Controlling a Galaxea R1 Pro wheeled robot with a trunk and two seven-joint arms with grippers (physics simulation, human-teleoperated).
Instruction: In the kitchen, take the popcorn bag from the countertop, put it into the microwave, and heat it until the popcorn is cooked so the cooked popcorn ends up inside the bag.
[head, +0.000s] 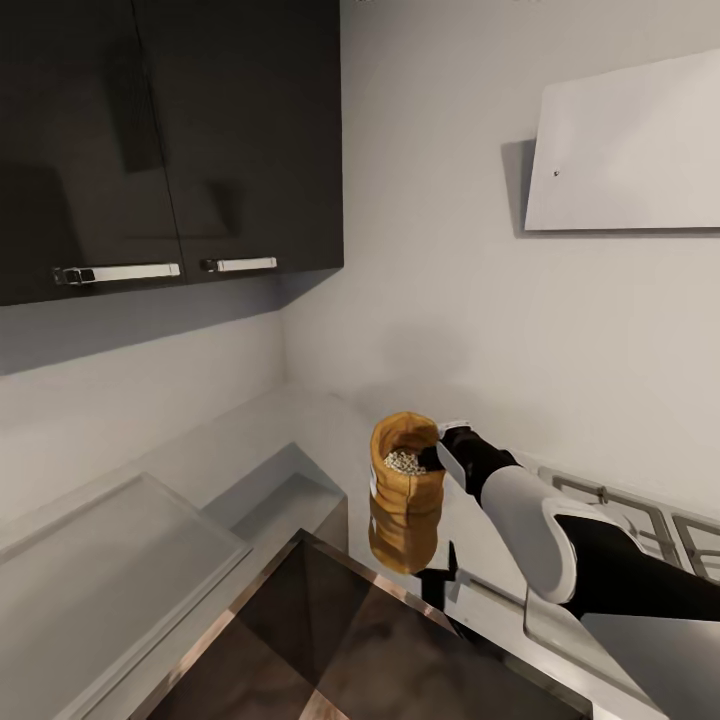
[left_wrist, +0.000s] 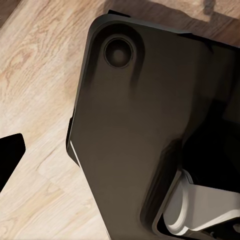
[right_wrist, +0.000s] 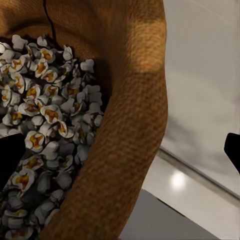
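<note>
The tan popcorn bag (head: 405, 510) stands upright on the countertop, its rolled rim between the open fingers of my right gripper (head: 440, 455). Pale popcorn (head: 403, 461) fills its mouth. In the right wrist view the popcorn (right_wrist: 40, 115) is puffed and whitish with orange centres, and the bag's rim (right_wrist: 130, 140) runs between my right gripper's (right_wrist: 120, 155) dark fingertips (right_wrist: 10, 157). The microwave's pale top (head: 100, 560) lies at the lower left, and its dark glass door (head: 340, 640) stands swung open just below the bag. The grey countertop (head: 300, 420) runs behind into the corner.
Dark upper cabinets (head: 170, 140) hang at the top left. A flat grey hood (head: 630, 150) is on the right wall above the gas hob (head: 640, 520). My left gripper (left_wrist: 120, 160) hangs low over the robot's dark base (left_wrist: 135, 125) and the wood floor (left_wrist: 35, 65).
</note>
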